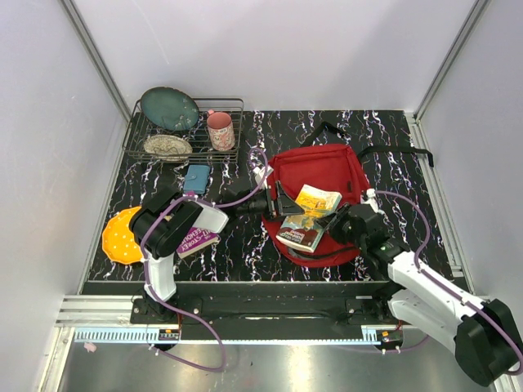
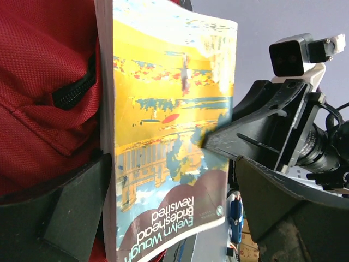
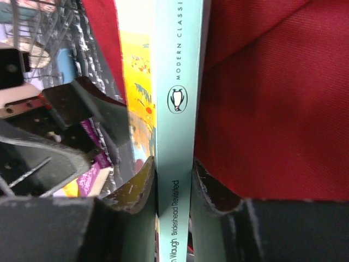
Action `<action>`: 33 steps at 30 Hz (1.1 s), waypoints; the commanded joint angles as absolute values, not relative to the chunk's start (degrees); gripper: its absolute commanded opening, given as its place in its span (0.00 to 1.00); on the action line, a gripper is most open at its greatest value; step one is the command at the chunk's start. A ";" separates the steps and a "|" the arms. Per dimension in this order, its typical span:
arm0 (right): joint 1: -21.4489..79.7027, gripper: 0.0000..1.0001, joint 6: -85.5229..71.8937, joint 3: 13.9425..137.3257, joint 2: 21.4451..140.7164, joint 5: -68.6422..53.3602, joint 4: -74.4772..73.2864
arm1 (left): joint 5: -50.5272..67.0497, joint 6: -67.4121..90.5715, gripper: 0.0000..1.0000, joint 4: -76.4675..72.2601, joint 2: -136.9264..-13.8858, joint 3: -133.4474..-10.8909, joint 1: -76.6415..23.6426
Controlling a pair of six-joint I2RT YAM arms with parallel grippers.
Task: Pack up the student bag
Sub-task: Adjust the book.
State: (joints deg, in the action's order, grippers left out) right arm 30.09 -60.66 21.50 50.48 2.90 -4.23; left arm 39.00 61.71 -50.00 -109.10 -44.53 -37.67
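Red fabric, soft and floppy: from above, the student bag (image 1: 323, 167) lies mid-counter (image 1: 245, 253), nearer the right edge. Left wrist: left fingers (image 2: 65, 213) spread wide around a paperback (image 2: 174, 136). Right wrist: right fingers (image 3: 136, 191) pinch its stiff spine. The bag's zipper rim looks the best hold.

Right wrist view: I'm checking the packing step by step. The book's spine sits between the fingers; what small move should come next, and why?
Probably the right end effector should ease the book a little further into the backpack. It pinches the spine, red fabric flanks the book, and the left end effector stands wide open around it, so only the right one holds it.
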 commanded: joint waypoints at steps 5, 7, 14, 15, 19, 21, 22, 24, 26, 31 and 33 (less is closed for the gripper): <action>30.15 0.00 -59.33 25.39 46.68 -2.28 1.94 | 41.24 59.69 0.99 -51.53 -101.44 -45.18 -38.94; 30.06 0.00 -57.31 27.42 43.52 -4.99 0.36 | 38.42 52.26 0.99 -39.64 -94.79 -45.35 -38.76; 30.15 0.00 -52.82 32.78 35.68 -13.43 -1.15 | 20.49 36.21 0.99 -10.91 -78.32 -50.88 -38.85; 30.15 0.00 -52.65 33.65 36.03 -14.93 -0.53 | 20.57 36.12 0.99 -10.64 -77.18 -51.24 -38.85; 30.15 0.00 -53.70 34.80 36.48 -22.66 5.61 | 22.49 37.87 0.99 -12.73 -75.51 -51.77 -38.67; 30.15 0.00 -54.75 35.07 35.78 -23.73 7.29 | 24.07 38.76 0.99 -14.23 -74.36 -51.33 -38.50; 30.06 0.00 -55.10 35.24 35.60 -24.77 8.69 | 24.69 39.63 0.99 -16.07 -74.01 -51.15 -38.24; 30.15 0.00 -55.72 35.95 34.81 -26.44 10.01 | 27.41 40.78 0.99 -17.66 -73.04 -50.71 -37.71; 30.06 0.00 -56.16 36.82 34.54 -27.68 12.30 | 30.30 43.32 0.99 -20.21 -72.60 -50.28 -36.74; 30.15 0.00 -56.86 38.41 34.28 -31.02 17.13 | 35.41 51.56 0.99 -31.69 -71.90 -47.03 -34.90; 30.15 0.00 -57.30 38.76 34.63 -31.46 18.36 | 38.05 54.91 0.99 -36.89 -72.59 -44.39 -34.28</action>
State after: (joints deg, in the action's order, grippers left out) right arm 30.00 -55.48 33.32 36.25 -26.98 3.88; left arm 31.73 47.31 -23.35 -73.67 -47.90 -35.51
